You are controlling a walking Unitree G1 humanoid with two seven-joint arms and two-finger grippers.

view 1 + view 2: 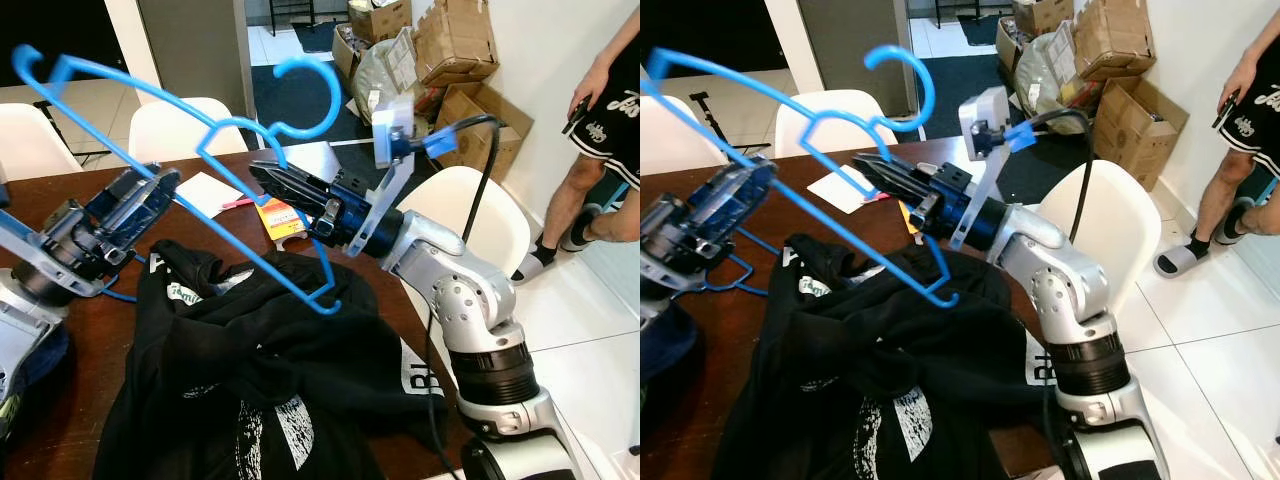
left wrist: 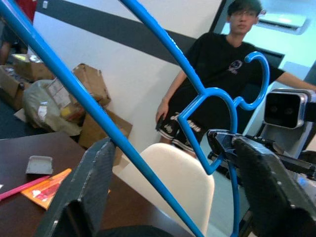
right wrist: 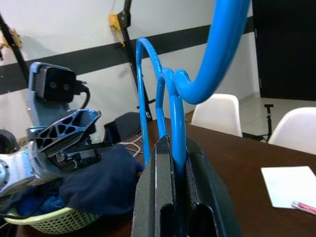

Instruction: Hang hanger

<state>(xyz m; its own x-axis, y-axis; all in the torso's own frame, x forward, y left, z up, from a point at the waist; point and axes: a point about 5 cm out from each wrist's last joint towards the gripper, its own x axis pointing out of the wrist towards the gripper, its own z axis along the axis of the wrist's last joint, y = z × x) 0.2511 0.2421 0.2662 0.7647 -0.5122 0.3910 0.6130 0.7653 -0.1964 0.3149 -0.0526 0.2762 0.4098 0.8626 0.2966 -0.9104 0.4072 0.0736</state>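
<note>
The right tool [image 1: 275,180] is clamped on the blue hanger [image 1: 215,150], holding it in the air above the black shirt [image 1: 250,370] (spread over the worktop's [image 1: 85,390] near edge). The left tool [image 1: 150,190], fingers apart, sits by the hanger's long bar. A person [image 1: 605,130] stands beyond the worktop's right edge.

I see a bright blue plastic hanger [image 1: 200,150] held up in the air, tilted, its hook [image 1: 318,92] curling upward at the top. Its neck is pinched between the fingers of my right end effector [image 1: 285,183]. One long arm runs up toward my left; the lower corner dips just over a black garment [image 1: 250,370] spread beneath.
</note>
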